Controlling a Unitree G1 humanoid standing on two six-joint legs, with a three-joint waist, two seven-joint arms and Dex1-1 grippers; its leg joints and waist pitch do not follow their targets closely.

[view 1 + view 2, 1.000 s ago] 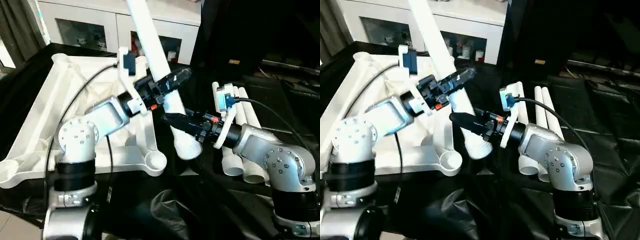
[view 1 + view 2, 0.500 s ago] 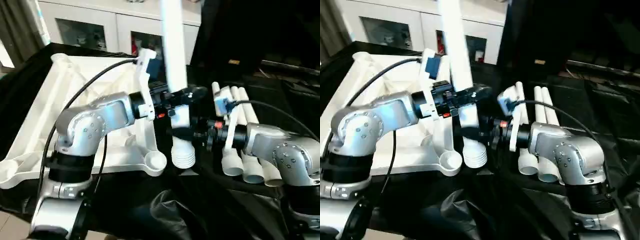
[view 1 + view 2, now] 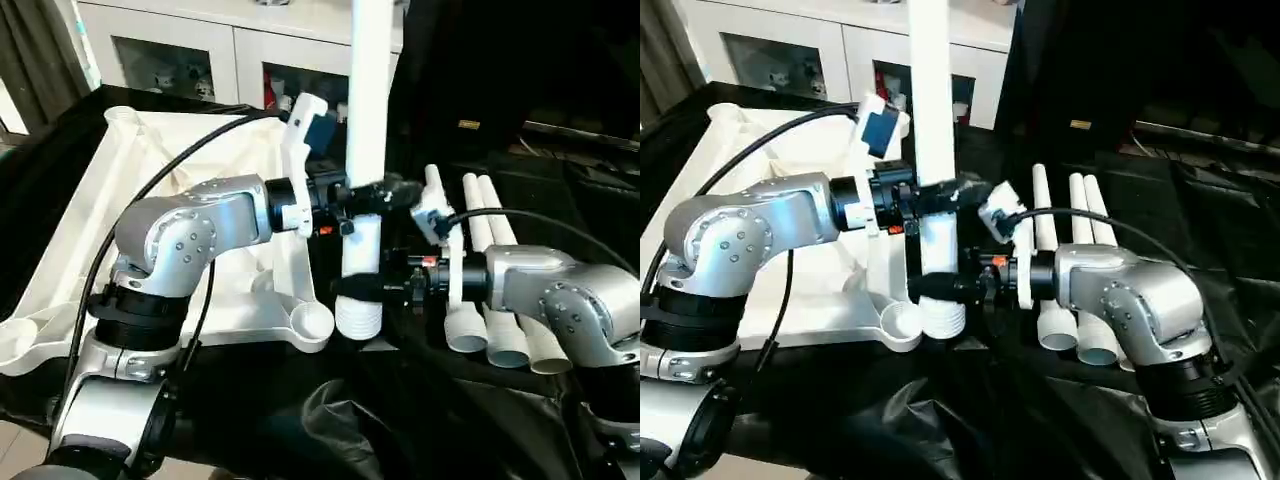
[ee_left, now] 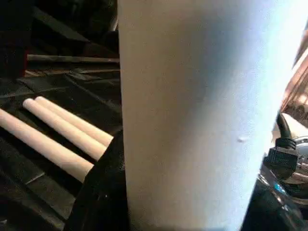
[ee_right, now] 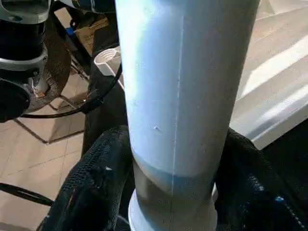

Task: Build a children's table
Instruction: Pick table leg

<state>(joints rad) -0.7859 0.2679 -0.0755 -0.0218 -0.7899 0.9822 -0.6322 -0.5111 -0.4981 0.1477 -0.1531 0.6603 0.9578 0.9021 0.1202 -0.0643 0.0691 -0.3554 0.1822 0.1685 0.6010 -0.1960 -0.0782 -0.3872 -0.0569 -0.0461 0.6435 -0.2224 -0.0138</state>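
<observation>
The white table top (image 3: pixel 140 170) lies ribbed side up on the left, its near corner socket (image 3: pixel 311 322) facing me. One long white leg (image 3: pixel 368 90) stands upright just right of that socket, its ribbed lower end (image 3: pixel 358 318) close above the black cloth. My left gripper (image 3: pixel 366 194) is shut on the leg at mid-height. My right gripper (image 3: pixel 360 288) is shut on it lower down, just above the ribbed end. In the right wrist view the fingers (image 5: pixel 96 187) hug the leg (image 5: pixel 183 86) on both sides. The leg (image 4: pixel 187 110) stands close in the left wrist view.
Three more white legs (image 3: pixel 485 260) lie side by side on the black cloth (image 3: pixel 570 190) to the right, also seen as spare legs (image 4: pixel 62 130). A white cabinet with glass doors (image 3: pixel 190 50) stands behind the table top. My silver forearms cross the foreground.
The leg has swung from leaning left to upright, and its ribbed end has moved left toward the near corner socket. Both grippers have turned with it.
</observation>
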